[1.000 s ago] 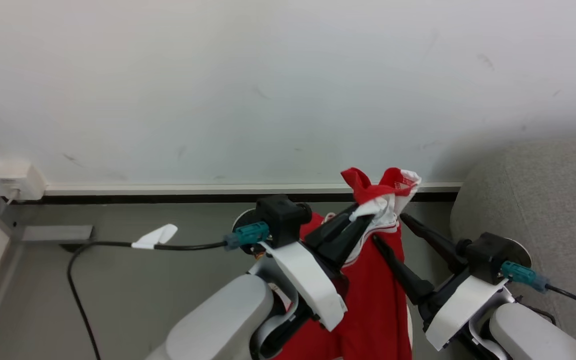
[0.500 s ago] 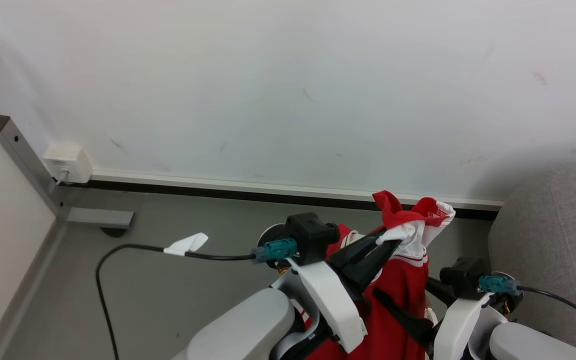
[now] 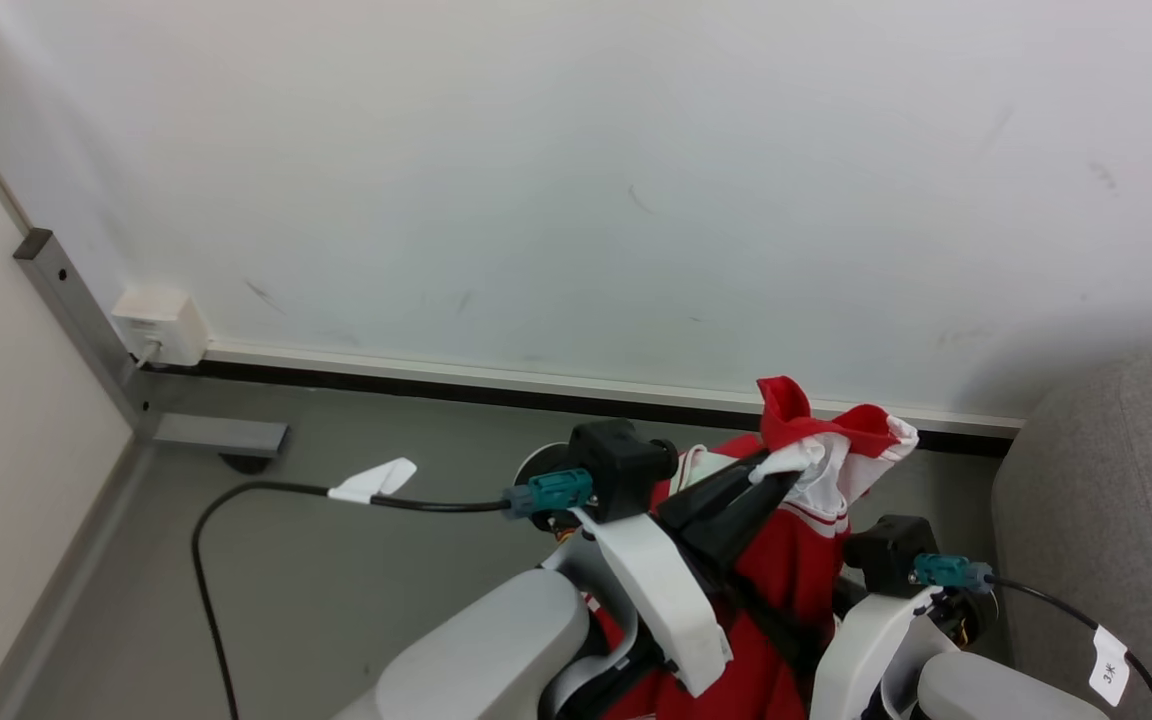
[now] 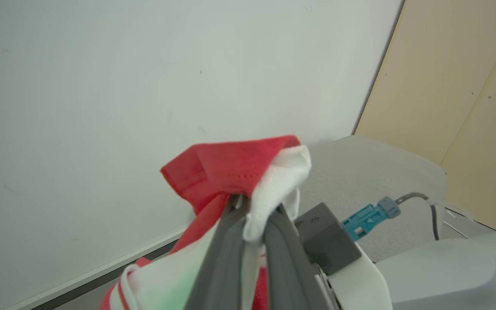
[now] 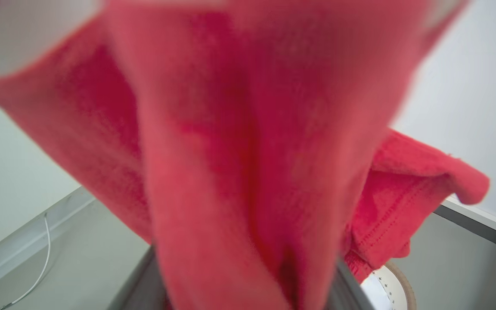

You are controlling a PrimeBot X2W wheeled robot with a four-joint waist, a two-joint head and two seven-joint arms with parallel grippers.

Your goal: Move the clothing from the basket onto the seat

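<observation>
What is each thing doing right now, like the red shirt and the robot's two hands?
clothing, lifted up, hanging from the left gripper, not on the seat yet.
left gripper, shut on the clothing's top edge.
right gripper, open, one finger on each side of the hanging clothing.
seat, off to the right, clothing not on it.
basket, down below the clothing, inside hidden.

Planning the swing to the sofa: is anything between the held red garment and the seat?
Yes, the robot's own right arm. It sits low between the hanging clothing, pinched in the left tool, and the seat at the right. Nothing else visible stands between them.
</observation>
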